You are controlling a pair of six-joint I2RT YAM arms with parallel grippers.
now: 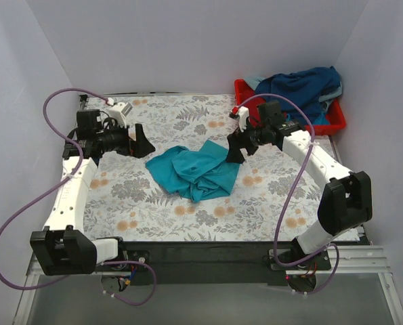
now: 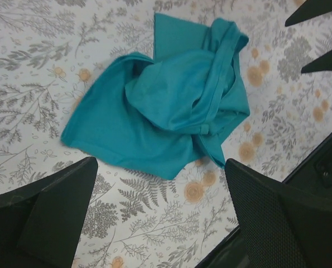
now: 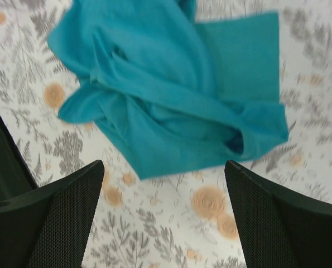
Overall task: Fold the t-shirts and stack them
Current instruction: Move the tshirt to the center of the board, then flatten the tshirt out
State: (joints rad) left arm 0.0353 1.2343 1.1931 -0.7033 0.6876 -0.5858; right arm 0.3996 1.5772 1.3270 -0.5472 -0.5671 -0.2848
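Note:
A teal-turquoise t-shirt (image 1: 196, 170) lies crumpled in the middle of the floral table cover; it also shows in the left wrist view (image 2: 171, 106) and the right wrist view (image 3: 171, 95). My left gripper (image 1: 141, 143) hovers open and empty just left of it. My right gripper (image 1: 236, 150) hovers open and empty just right of it. In both wrist views the black fingers (image 2: 54, 212) (image 3: 277, 218) stand wide apart over bare cover, short of the cloth. A heap of navy blue and teal t-shirts (image 1: 303, 88) lies in the red tray (image 1: 331, 124) at the back right.
The floral cover (image 1: 154, 203) spans the table. The grey walls close in on the left, back and right. The table's dark front edge (image 1: 201, 249) runs between the arm bases. Purple cables loop off both arms.

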